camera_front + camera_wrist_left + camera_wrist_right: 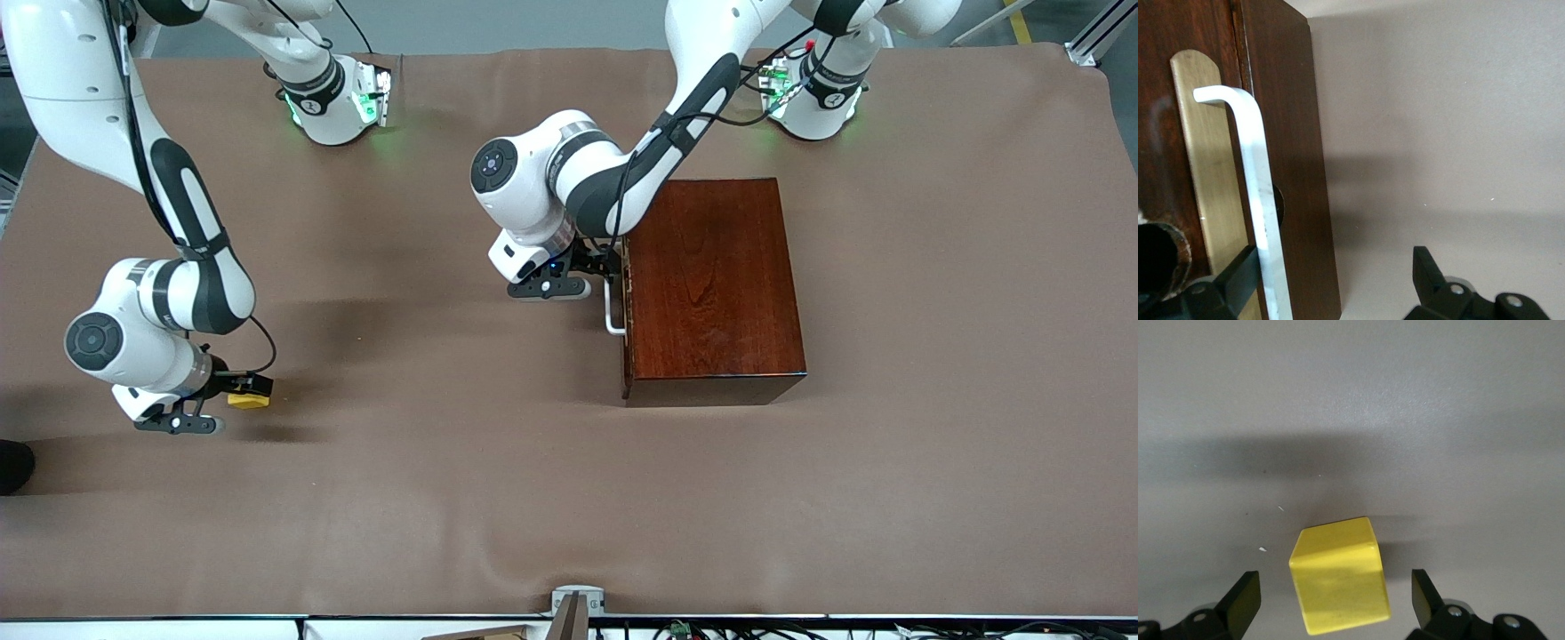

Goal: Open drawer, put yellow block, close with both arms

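While the drawer (627, 293) sits shut in its box (711, 289), both arms are lined up to grasp.
Left gripper (1338, 283) gapes around the handle (1255, 193); right gripper (1336, 600), open, straddles the yellow block (1338, 583) on the bench (444, 498), holding nothing.

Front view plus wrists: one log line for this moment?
drawer: shut | left gripper: open, straddling handle | right gripper: open around yellow block on table, not gripped
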